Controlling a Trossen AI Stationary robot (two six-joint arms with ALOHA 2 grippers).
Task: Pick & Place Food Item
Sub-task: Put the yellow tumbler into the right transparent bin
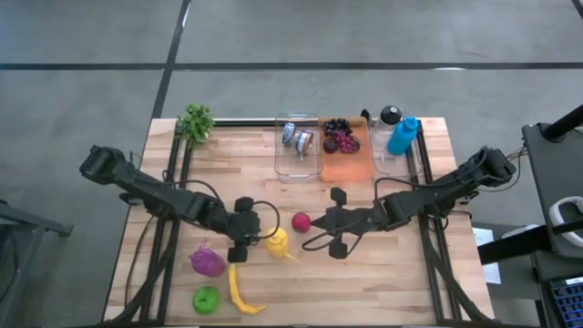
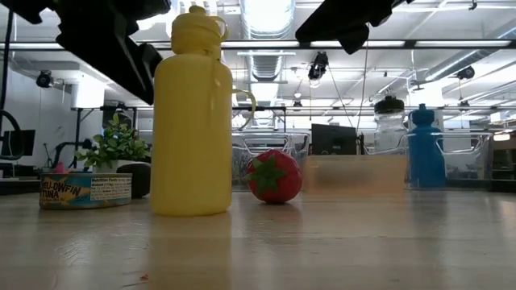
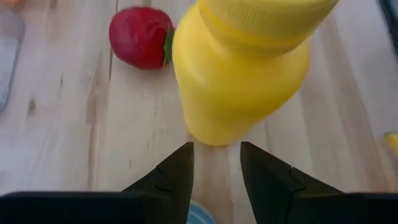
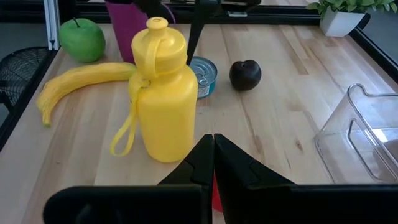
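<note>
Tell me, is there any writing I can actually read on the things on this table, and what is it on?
"YELLOWFIN TUNA": on the label of the small can, seen from table height.
The smaller print on that same label is too small to read.
The yellow bottle, the blue bottle and the strawberry show no readable text.

Two black jointed arms w/ loose black cables looping near wrists. Left claw [image 3: 216, 177]: matte black, wedge-shaped fingers [image 3: 171, 180]. Right claw [image 4: 213, 163]: same black, angular, tapered fingers.
</note>
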